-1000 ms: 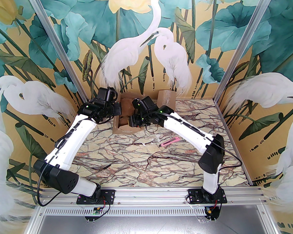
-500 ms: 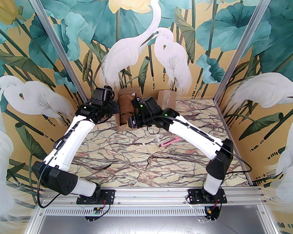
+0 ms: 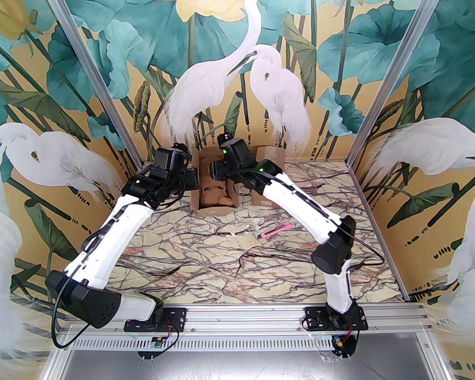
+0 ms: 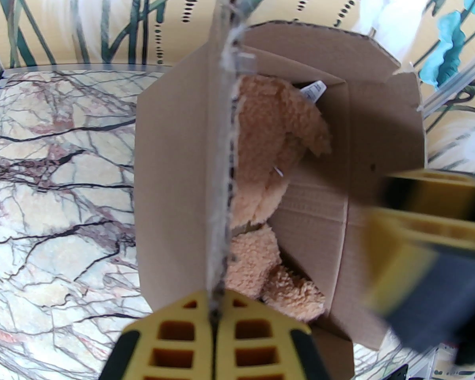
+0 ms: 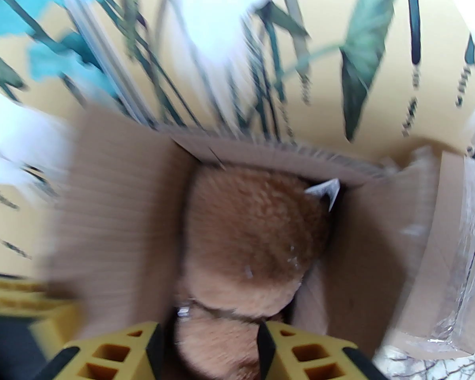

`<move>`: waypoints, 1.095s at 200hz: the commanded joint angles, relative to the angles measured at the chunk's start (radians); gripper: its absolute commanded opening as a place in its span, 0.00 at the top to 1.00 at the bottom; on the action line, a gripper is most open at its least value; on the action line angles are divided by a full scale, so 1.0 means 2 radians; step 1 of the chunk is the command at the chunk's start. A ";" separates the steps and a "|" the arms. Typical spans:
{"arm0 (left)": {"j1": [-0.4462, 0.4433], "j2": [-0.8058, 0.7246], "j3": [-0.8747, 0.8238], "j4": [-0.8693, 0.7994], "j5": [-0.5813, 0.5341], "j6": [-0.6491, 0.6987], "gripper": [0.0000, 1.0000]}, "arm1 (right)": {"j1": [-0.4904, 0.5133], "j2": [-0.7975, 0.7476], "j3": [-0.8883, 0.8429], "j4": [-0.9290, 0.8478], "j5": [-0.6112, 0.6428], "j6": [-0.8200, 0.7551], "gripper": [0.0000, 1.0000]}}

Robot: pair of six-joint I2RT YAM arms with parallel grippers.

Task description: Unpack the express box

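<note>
The express box (image 3: pixel 206 211) is a brown carton standing open at the back of the table. A tan plush toy (image 3: pixel 215 196) lies inside it. My left gripper (image 3: pixel 192 178) is at the box's left side, shut on the upright left flap (image 4: pixel 221 164), whose edge runs up from between the yellow fingers (image 4: pixel 182 331). My right gripper (image 3: pixel 213 170) hovers over the far half of the box. In the blurred right wrist view its jaws (image 5: pixel 208 329) stand open above the plush toy (image 5: pixel 253 236).
A pink utility knife (image 3: pixel 276 230) lies on the marble table right of centre. More brown cardboard (image 3: pixel 270 156) with clear tape sits right of the box, by the back wall. Painted walls close in on three sides.
My right gripper has risen out of the box and moved toward its far end, with its jaws spreading. The box has shifted and straightened; the left gripper still holds the flap.
</note>
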 commanded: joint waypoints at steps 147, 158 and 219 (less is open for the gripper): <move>-0.020 -0.026 -0.008 0.039 0.118 0.029 1.00 | -0.021 -0.009 -0.111 0.144 0.031 0.024 0.74; -0.020 -0.026 -0.010 0.040 0.114 0.028 1.00 | -0.021 -0.020 -0.129 0.168 0.021 0.021 0.87; -0.018 0.002 0.009 -0.031 0.020 0.001 1.00 | -0.009 -0.084 -0.182 0.237 -0.044 -0.008 1.00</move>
